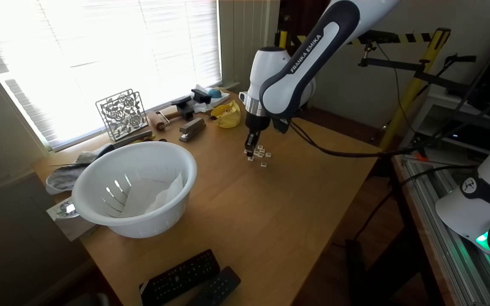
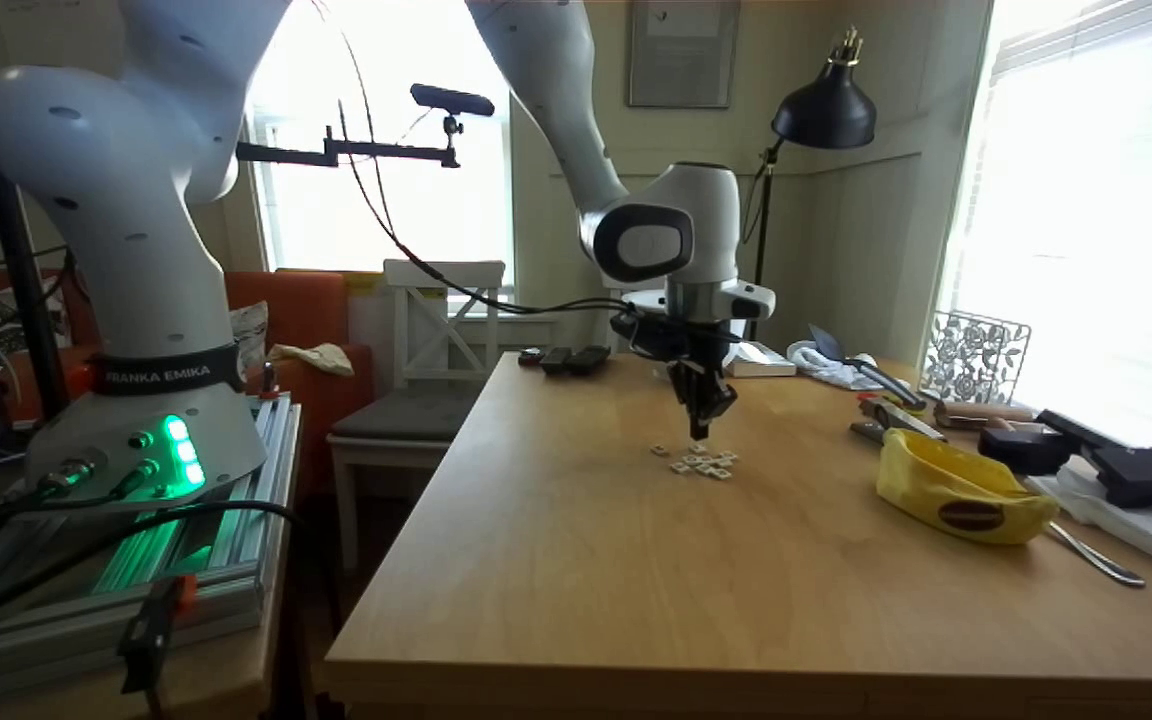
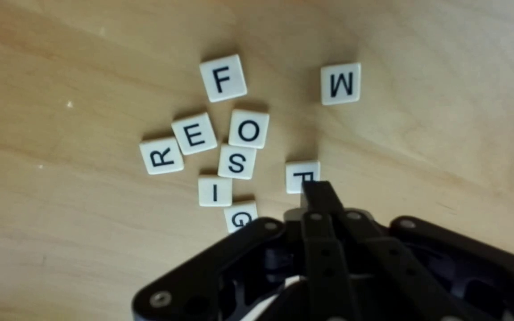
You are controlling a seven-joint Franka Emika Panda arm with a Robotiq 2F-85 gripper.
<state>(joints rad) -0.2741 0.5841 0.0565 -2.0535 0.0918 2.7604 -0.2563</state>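
– Tiles (image 3: 237,161) first, pls: where do we see them vs the gripper (image 3: 321,191)?
– Wrist view: we count nine on the table (image 3: 60,249). One tile (image 3: 295,171) sits right at the tip, a corner covered; can't tell if they're touching. The G tile (image 3: 240,214), part-hidden too, is lower left of that. Most others cluster left, w/ the M tile (image 3: 341,84) well above the tip in that pic.
– And the gripper's state?
– Closed, fingers (image 3: 326,263) together, nothing btwn them that we can see.
– Any writing?
– We read R, E, F, O, S, I, M (upside down) + most of G. The one at the tip: P or F, can't be sure. "FRANKA EMIKA" on the arm (image 1: 306,55) & its base (image 2: 126,440). Label on the yellow pouch (image 2: 936,480) is too small for us.
– Diffs btwn views?
– Only the wrist cam lets us read the letters. Lamp (image 2: 826,112) & orange couch (image 2: 301,310) show in just an exterior view. In an exterior view we also get a white bowl (image 1: 172,219) w/ paper inside, nr two remotes (image 1: 185,276).
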